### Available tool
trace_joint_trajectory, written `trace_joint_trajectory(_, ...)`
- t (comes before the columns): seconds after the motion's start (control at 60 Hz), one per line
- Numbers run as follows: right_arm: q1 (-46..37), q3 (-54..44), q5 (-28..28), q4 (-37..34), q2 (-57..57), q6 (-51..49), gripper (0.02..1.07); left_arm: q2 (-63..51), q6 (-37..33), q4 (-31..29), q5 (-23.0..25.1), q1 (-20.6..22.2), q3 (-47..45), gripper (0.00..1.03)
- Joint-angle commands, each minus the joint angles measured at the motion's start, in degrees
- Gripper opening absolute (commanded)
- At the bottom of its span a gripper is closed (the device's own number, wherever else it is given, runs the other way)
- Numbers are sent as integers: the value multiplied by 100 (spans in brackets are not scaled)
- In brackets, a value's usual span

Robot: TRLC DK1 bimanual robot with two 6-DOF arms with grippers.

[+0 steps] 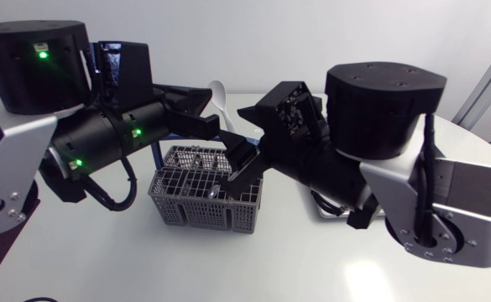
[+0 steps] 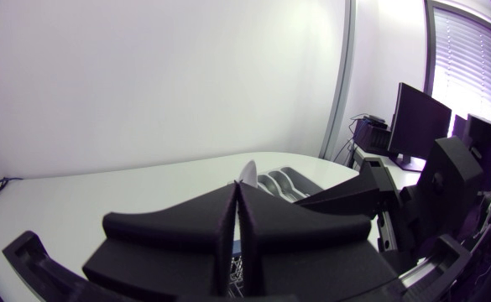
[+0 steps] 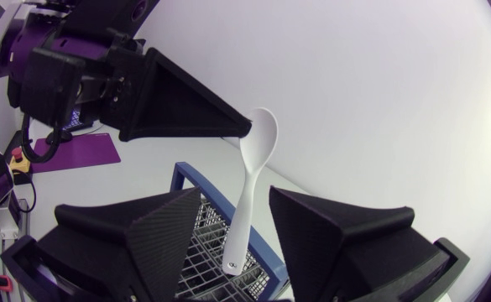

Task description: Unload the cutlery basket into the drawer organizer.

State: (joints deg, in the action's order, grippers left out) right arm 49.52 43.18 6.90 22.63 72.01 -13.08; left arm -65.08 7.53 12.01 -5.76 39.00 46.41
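Observation:
A white plastic spoon point(image 3: 251, 172) stands upright above the grey cutlery basket point(image 1: 205, 195), bowl up. My left gripper point(image 2: 237, 211) is shut on the edge of the spoon's bowl point(image 1: 218, 94), and its tips show in the right wrist view point(image 3: 243, 127). My right gripper point(image 3: 232, 231) is open. Its two fingers stand on either side of the spoon's handle without touching it. From above, the right gripper point(image 1: 243, 159) hangs over the basket's right side. The white drawer organizer point(image 2: 282, 179) lies on the table beyond the spoon, mostly hidden under my right arm in the head view.
A blue frame point(image 3: 214, 189) stands behind the basket, also seen as a blue frame point(image 1: 157, 157) under my left arm. My right arm point(image 2: 434, 197) stands close beside the left gripper. The table's rounded edge point(image 1: 488, 147) runs at the right.

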Motion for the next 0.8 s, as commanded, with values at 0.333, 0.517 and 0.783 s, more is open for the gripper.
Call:
trace_joint_trajectory(0.333,-83,85,233,373,402,-81,52,4,152,109,75,116,210,4)
trace_joint_trajectory(0.517,-100,68,330,496,428,-63,31,-31,152,135,75,151,219,4)
trace_joint_trajectory(0.783,-144,94,356,496,455,-45,12,-31,152,135,75,160,228,4)
